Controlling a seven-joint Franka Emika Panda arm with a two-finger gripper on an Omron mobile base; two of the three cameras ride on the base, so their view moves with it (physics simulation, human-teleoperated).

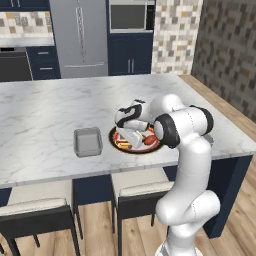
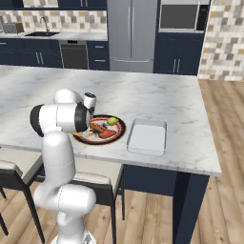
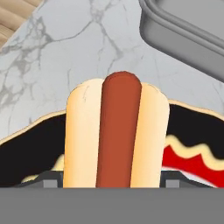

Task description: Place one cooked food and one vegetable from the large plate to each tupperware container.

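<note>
Marble island: one large plate, two containers; end effector apparently straddling hot dog, grip unclear.

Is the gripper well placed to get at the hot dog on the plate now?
Probably yes. The gripper hangs low over the plate, and the hot dog lies straight ahead between its fingertips with nothing in between.
</note>
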